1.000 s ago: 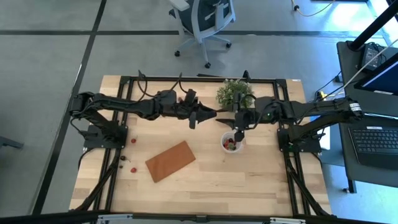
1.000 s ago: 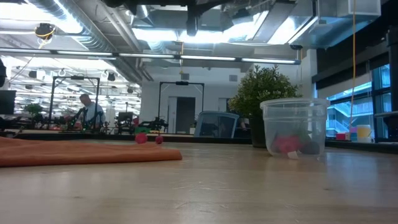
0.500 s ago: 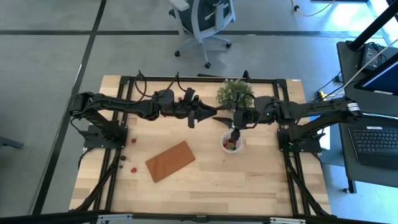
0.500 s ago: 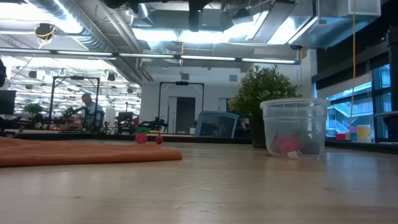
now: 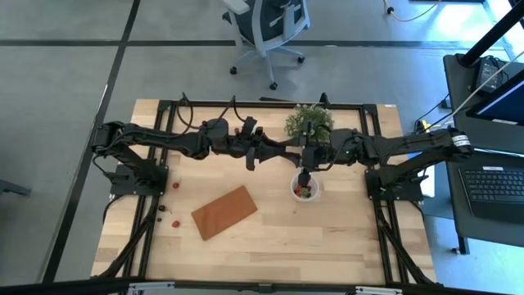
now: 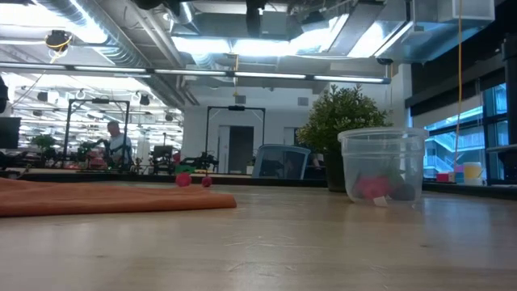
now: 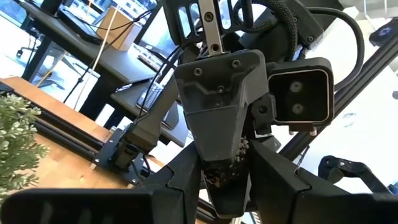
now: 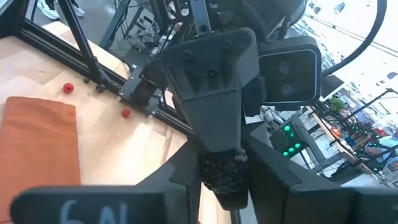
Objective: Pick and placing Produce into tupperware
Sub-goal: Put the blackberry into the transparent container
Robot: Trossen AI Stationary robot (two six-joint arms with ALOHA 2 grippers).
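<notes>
Both arms meet mid-air over the table's back half, tip to tip, just above and behind the cup [image 5: 306, 189]. Left gripper [image 5: 279, 152] and right gripper [image 5: 288, 153] each pinch the same dark berry [image 8: 222, 172], seen wedged between the fingers in both wrist views. Cup sits right of centre, in front of the plant [image 5: 309, 122], with red and dark fruit already inside. Two loose red pieces [image 5: 174, 185] lie near the left frame, beside the brown cloth [image 5: 224, 211].
</notes>
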